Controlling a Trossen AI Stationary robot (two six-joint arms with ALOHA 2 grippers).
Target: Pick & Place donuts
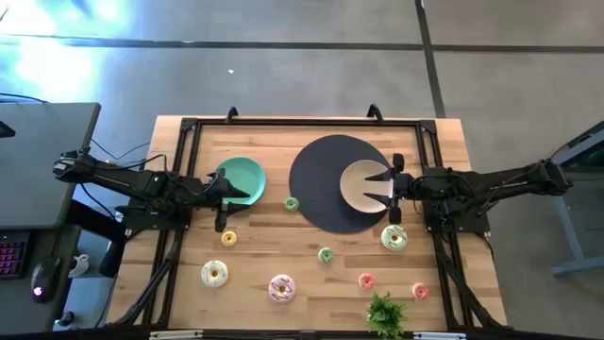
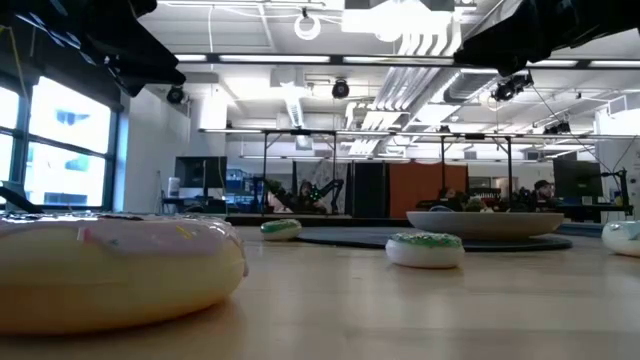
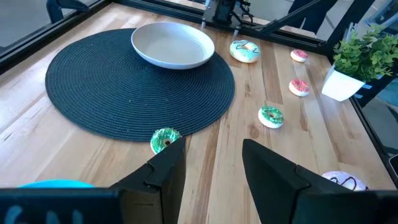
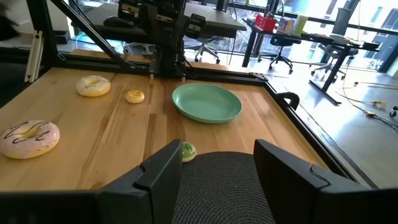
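- Wooden tabletop (image 1: 311, 283) carries all eight donuts, none lifted and none in a dish, so we judge the task barely begun.
- We count three larger donuts: a white one (image 1: 214, 274), a pink one (image 1: 281, 288) and a pale green one (image 1: 394, 238).
- We count five tiny ones: green (image 1: 291, 203) at the edge of the dark round mat (image 1: 321, 189), green (image 1: 326, 255), yellow (image 1: 229, 238), and two red-pink (image 1: 366, 280) (image 1: 420, 292) near the plant sprig (image 1: 386, 312).
- We see two dishes: a teal plate (image 1: 247, 175) on bare wood and a cream bowl (image 1: 357, 184) on the mat.
- Our left gripper (image 1: 223, 198) hovers beside the teal plate, jaws partly open and empty.
- Our right gripper (image 1: 387, 187) hangs over the cream bowl, jaws about half open with nothing between them.
- Both our arms are holding still; next, one arm must descend over a chosen donut, the mat-edge green one being nearest to both, and close across its ring.
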